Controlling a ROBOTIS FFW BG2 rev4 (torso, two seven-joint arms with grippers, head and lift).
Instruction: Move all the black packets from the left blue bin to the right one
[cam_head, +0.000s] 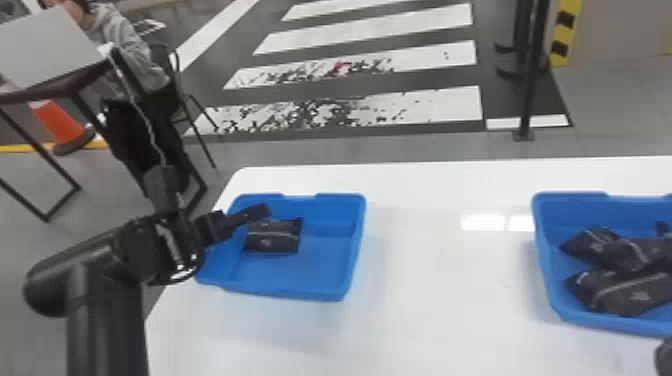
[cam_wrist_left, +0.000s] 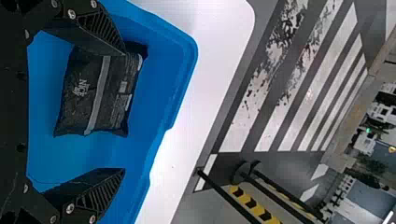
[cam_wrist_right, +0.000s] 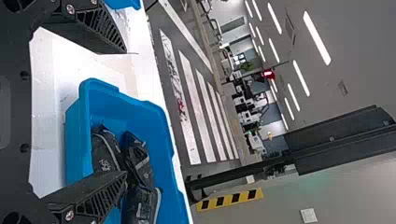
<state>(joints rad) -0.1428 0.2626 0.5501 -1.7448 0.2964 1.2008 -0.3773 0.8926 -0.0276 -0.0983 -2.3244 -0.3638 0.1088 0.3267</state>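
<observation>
My left gripper (cam_head: 260, 212) is at the upper left of the left blue bin (cam_head: 320, 289), beside a single black packet (cam_head: 274, 237) lying flat in it. In the left wrist view the left gripper (cam_wrist_left: 124, 112) stands open, one finger partly over an edge of the packet (cam_wrist_left: 98, 93), nothing held. The right blue bin (cam_head: 546, 280) holds several black packets (cam_head: 630, 295). In the right wrist view my right gripper (cam_wrist_right: 126, 112) is parked open near that bin (cam_wrist_right: 77, 135), its lower finger in front of the packets (cam_wrist_right: 137, 163).
Both bins stand on a white table (cam_head: 430, 280), with a wide stretch of tabletop between them. Behind it are a striped floor, a black post (cam_head: 531, 80), and, at left, an orange cone (cam_head: 59, 122) and a dark-framed desk (cam_head: 60, 84).
</observation>
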